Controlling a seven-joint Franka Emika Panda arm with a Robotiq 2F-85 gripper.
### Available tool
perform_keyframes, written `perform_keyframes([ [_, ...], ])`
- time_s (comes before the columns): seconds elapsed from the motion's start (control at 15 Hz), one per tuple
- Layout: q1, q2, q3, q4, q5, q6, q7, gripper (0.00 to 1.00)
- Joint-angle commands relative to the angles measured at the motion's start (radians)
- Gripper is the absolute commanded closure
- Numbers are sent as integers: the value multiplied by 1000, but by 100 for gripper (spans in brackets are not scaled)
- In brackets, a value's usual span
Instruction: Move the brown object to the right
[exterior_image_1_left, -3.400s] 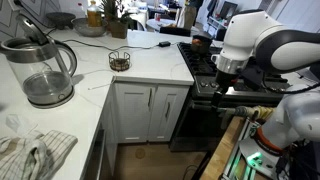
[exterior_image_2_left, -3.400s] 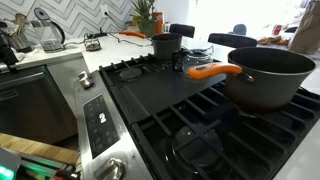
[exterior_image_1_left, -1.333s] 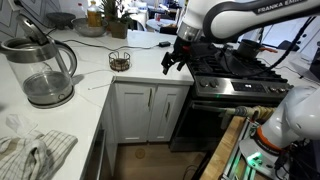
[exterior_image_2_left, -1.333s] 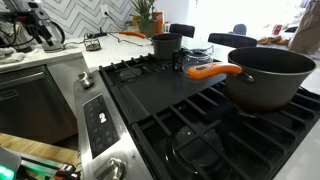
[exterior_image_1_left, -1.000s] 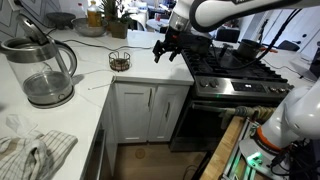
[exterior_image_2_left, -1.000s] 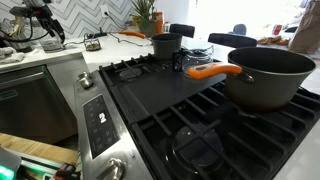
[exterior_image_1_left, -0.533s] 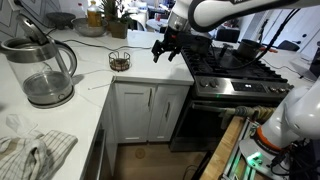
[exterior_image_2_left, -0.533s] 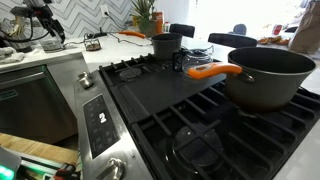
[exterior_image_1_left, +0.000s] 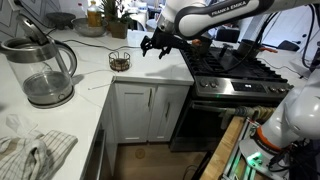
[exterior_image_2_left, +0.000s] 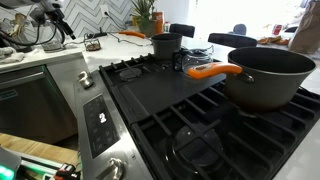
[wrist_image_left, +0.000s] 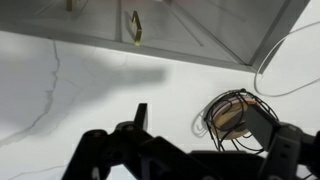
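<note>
We see the gripper (exterior_image_1_left: 155, 46) hanging in the air over the white counter (exterior_image_1_left: 140, 75) in an exterior view. Its two fingers (wrist_image_left: 140, 118) are spread wide apart, and they hold nothing.

The brown object (exterior_image_1_left: 119, 61) sits on the counter. It is near the gripper but not touching it. It is on the side of the gripper that is away from the stove (exterior_image_1_left: 235, 65). It is a small round basket made of thin wires, and it stands upright.

In the wrist view the brown object is low on the right side. One dark finger stands in front of part of it, so we cannot see all of it. Something light brown lies inside the basket, but we cannot tell what it is. A thin cable (wrist_image_left: 285, 65) curls on the counter just beside it.

A big glass kettle (exterior_image_1_left: 40, 68) stands on the counter, well apart from the brown object. A crumpled cloth (exterior_image_1_left: 35, 155) lies on the counter at the near corner. White cupboard doors (exterior_image_1_left: 150, 110) are under the counter.

In an exterior view a big dark pot (exterior_image_2_left: 275, 75) sits on the stove, and an orange handle (exterior_image_2_left: 212, 71) sticks out beside it. A smaller pot (exterior_image_2_left: 163, 45) stands farther back. The brown object is far away there and too small to see well.
</note>
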Motion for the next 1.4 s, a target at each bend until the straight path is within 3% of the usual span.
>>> perform_keyframes([
  [0.0,48,126,-64,116,-73,23,160,0],
  [0.73,164,384,-195,399,-76,36,318,0],
  [0.87,180,422,-212,441,-72,34,321,4],
  [1.0,194,456,-227,476,-72,42,314,16],
  [1.07,199,470,-234,492,-73,45,311,29],
  [1.33,222,506,-263,535,-82,50,309,61],
])
